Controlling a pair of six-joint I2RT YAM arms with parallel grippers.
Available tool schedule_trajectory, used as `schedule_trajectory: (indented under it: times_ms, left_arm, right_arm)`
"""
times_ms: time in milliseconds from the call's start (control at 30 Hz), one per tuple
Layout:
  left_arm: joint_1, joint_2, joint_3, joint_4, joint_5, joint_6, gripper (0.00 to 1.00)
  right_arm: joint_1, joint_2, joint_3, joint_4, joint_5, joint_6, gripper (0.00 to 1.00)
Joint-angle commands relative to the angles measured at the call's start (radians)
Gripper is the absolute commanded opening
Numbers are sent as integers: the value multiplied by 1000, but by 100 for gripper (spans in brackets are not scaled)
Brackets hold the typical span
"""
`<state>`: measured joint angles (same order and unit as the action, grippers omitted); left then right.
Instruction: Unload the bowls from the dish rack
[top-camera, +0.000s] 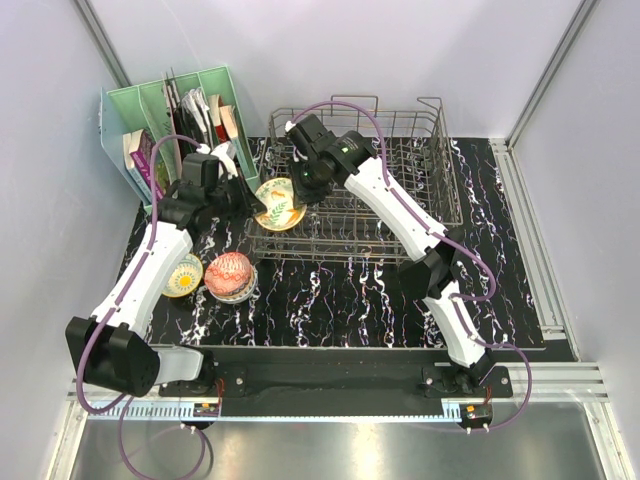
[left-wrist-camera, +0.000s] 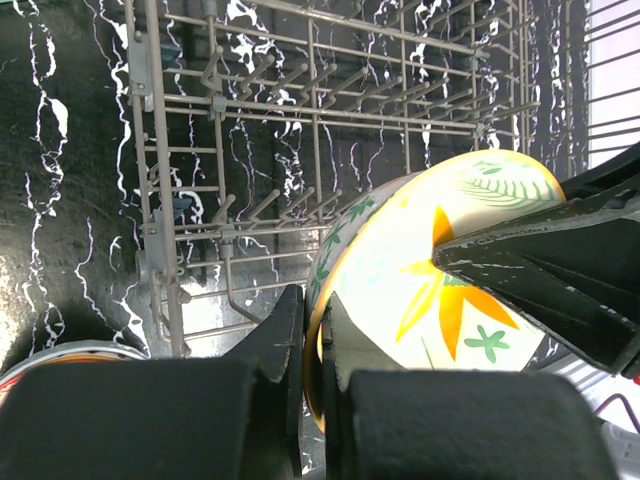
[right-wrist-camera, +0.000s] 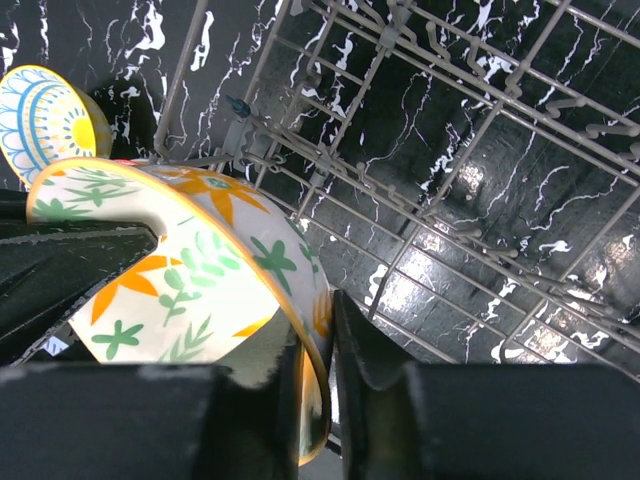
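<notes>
Setting: Black tabletop (top-camera: 350, 300) veined with white, closed in by pale grey walls. We see the grey wire dish rack (top-camera: 400, 180) at centre back and a green file holder (top-camera: 165, 110) in the far left corner.
Bowl in hand: the floral bowl (top-camera: 279, 203), cream with orange flowers and green leaves, is held up on edge at the rack's left end. We cannot tell whether it has cleared the wires.
Left pincer (left-wrist-camera: 312, 330): pinching the floral bowl's rim, one finger on each side of it.
Right pincer (right-wrist-camera: 318, 330): its jaws straddle the same rim at another spot, close on both sides. We cannot tell whether they press or only stand by.
Bowls on the tabletop: the red-pink bowl (top-camera: 231, 272) and the blue-and-yellow bowl (top-camera: 183, 275) sit side by side near the left arm, in front of the rack's left corner.
Step, as we judge it: passing the floral bowl from right to left, to be set down by the other two.
Doing it well: we would make sure the left grip is firm before the right lets go. The right should then spread wide and back away along the rim, so that no finger drags the glaze. A rim pinch lets a bowl swing, so we would carry it slowly, lift it over the tines and lower it beside its neighbours without knocking them.
Writing: none we can read. The bowl bears only painted pattern, and the things in the file holder are too small to read.
</notes>
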<state>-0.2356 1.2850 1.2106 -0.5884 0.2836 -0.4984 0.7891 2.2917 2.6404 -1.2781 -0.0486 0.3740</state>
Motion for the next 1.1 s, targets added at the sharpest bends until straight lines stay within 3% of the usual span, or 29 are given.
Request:
schedule_trajectory:
  times_ms: [0, 167, 233, 300, 433, 867, 1067]
  left_arm:
    - [-36, -19, 58, 139, 77, -55, 0]
    - [-59, -15, 55, 165, 71, -63, 0]
    - [-60, -13, 63, 162, 65, -63, 0]
    - [-59, -13, 72, 151, 42, -55, 0]
    - [-56, -10, 96, 116, 2, -42, 0]
    - [-7, 102, 178, -42, -96, -11, 0]
    - [45, 60, 152, -54, -142, -28, 0]
  right_arm:
    - [7, -32, 18, 75, -56, 14, 25]
    - [4, -29, -8, 86, -63, 25, 35]
    - [2, -29, -10, 88, -63, 25, 48]
    - [-1, -35, -7, 89, -50, 26, 49]
    - [-10, -61, -5, 95, -14, 17, 64]
    - [-48, -153, -42, 112, -31, 8, 69]
    - [-88, -205, -77, 114, 4, 20, 69]
